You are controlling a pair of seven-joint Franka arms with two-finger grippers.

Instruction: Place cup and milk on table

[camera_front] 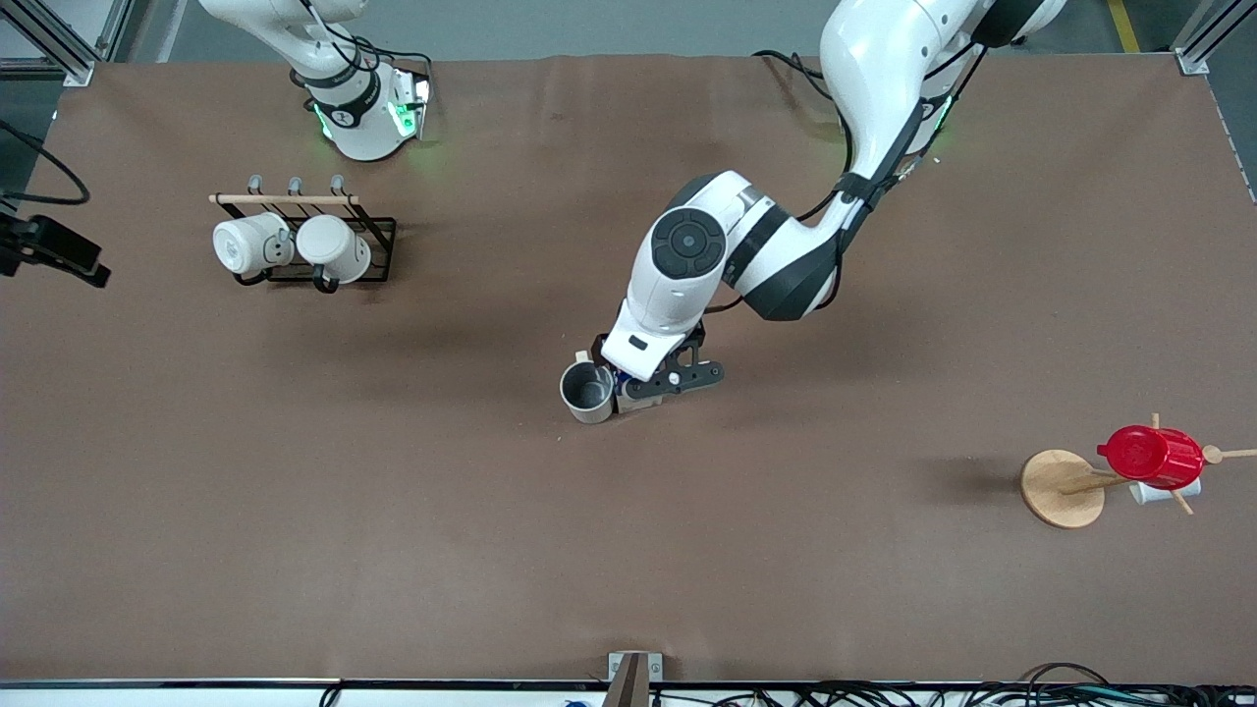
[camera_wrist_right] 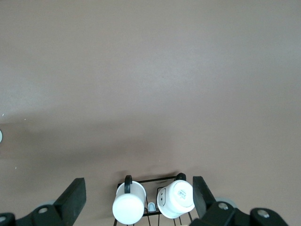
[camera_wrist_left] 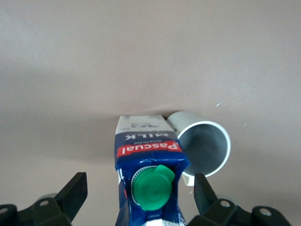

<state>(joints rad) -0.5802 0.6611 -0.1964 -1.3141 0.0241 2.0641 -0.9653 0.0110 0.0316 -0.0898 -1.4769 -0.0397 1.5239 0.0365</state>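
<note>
1. The cup [camera_front: 588, 392] stands upright on the table [camera_front: 393, 511] about midway along it, and serves as the landmark here.
2. Its dark grey inside faces up, and in the left wrist view the cup [camera_wrist_left: 203, 146] shows its pale rim and a small handle.
3. The milk [camera_wrist_left: 146, 165] stands just beside the cup, toward the left arm's end of the table; the two look to be touching or nearly so, though the gap is hard to judge.
4. In the front view only a sliver of the milk [camera_front: 618, 385] shows under the arm.
5. The carton is upright, with its green cap and red brand band facing the wrist camera.
6. The left gripper [camera_front: 660, 381] is over the milk, right beside the cup.
7. In the left wrist view the left gripper [camera_wrist_left: 140, 190] has its fingers spread wide on either side of the carton, clear of its walls, so it grips nothing.
8. The right gripper [camera_wrist_right: 138, 193] is well away from the cup, near the right arm's base, and is moving; its fingers are spread apart and hold nothing.
9. A black wire rack [camera_front: 371, 236] with two white mugs [camera_front: 334, 247] stands well apart from the cup, toward the right arm's end.
10. A wooden stand [camera_front: 1061, 488] carrying a red cup [camera_front: 1151, 456] stands well apart from the cup, toward the left arm's end.
</note>
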